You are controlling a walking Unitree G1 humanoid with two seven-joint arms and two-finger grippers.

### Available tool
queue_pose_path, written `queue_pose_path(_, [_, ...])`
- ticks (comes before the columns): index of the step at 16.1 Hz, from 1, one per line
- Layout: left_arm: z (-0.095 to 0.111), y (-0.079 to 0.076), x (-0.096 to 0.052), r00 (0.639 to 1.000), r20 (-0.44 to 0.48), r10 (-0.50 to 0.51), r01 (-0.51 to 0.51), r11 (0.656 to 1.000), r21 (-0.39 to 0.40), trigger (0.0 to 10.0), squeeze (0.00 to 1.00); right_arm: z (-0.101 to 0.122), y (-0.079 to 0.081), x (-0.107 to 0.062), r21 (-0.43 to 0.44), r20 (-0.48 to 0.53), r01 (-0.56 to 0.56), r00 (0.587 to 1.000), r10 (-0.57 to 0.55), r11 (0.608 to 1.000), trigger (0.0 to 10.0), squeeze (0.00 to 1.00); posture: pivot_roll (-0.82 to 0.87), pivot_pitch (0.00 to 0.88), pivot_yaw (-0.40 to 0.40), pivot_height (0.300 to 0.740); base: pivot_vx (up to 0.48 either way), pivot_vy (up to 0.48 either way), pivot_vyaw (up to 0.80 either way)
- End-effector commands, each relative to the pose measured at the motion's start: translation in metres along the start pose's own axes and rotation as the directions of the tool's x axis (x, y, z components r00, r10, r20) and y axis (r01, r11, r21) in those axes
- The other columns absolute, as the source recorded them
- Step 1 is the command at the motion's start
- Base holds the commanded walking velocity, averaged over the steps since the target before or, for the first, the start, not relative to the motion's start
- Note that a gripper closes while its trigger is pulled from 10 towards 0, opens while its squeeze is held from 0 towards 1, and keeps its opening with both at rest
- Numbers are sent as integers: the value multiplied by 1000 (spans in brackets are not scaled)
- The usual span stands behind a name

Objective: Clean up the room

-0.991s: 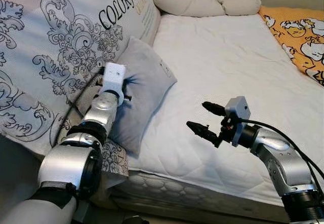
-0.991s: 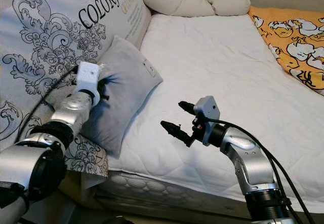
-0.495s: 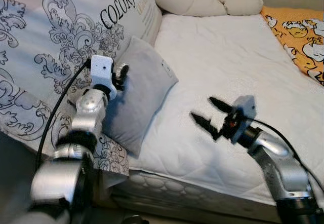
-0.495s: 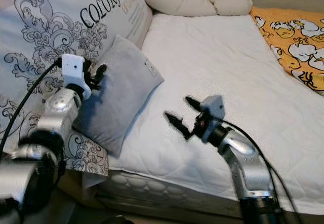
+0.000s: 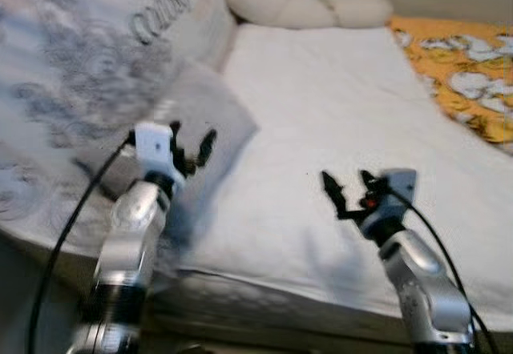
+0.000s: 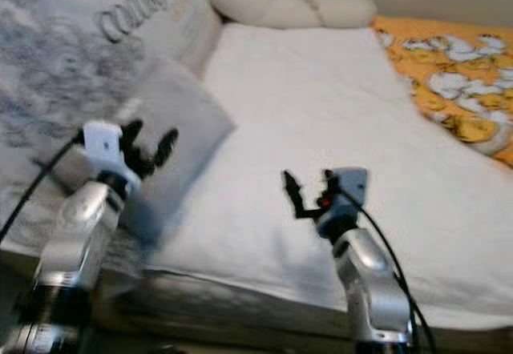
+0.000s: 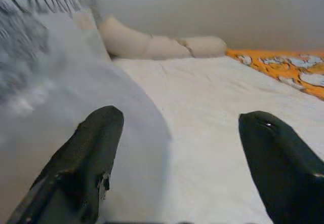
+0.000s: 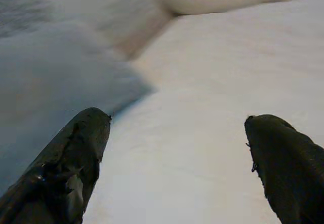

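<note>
Grey cushion point(image 5: 204, 126): bed's point(image 5: 321, 90) left edge, leaning on printed pillow point(image 5: 88, 90). Left gripper point(image 5: 192, 142): let go, withdrawn, fingers apart, empty. Right gripper point(image 5: 346, 187): open above mattress. Placement judged done

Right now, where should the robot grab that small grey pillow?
Probably the grey pillow's free corner that sticks out over the white mattress, approached from the mattress side. Its other edge leans against the big printed cushion. The open left gripper is nearest.
</note>
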State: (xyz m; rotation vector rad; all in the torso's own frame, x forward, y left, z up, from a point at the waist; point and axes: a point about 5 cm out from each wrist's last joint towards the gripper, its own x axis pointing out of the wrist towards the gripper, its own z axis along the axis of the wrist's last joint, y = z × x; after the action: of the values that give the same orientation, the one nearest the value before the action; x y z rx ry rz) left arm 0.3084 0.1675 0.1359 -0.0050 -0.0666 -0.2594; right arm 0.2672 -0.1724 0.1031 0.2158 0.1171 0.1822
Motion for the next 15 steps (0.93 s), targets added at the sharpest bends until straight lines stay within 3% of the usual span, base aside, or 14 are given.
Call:
queue_pose_path(1, [2, 6, -6, 999, -20, 30, -30, 999, 15, 10000, 949, 6, -2, -3, -12, 18, 36, 999, -35, 999, 10000, 1000, 17, 0, -14, 740, 0, -439, 0])
queue_pose_path(2, [1, 7, -11, 998, -38, 45, -45, 999, 11, 10000, 945, 7, -2, -4, -27, 20, 45, 999, -44, 999, 10000, 1000, 18, 0, -15, 740, 0, -435, 0])
queue_pose_path(4, [-10, 16, -34, 985, -121, 123, -122, 992, 18, 10000, 953, 3, -3, -6, -69, -15, 66, 998, -67, 995, 10000, 1000, 13, 0, -16, 740, 0, -439, 0])
queue_pose_path(6, [-15, 18, -41, 978, -156, 135, -131, 991, 37, 10000, 949, -1, -8, -6, -56, -26, 127, 991, -129, 990, 10000, 1000, 5, 0, -20, 740, 0, -442, 0])
queue_pose_path(10, [-17, 24, -47, 964, -194, 184, -177, 983, 54, 10000, 949, -7, -10, -4, -99, -52, 136, 988, -142, 986, 10000, 1000, 20, 0, -31, 740, 0, -447, 0])
queue_pose_path(15, [-17, 31, -48, 952, -219, 215, -203, 976, 74, 10000, 957, -12, -12, -3, -92, -68, 156, 984, -163, 983, 10000, 1000, 26, 0, -30, 740, 0, -448, 0])
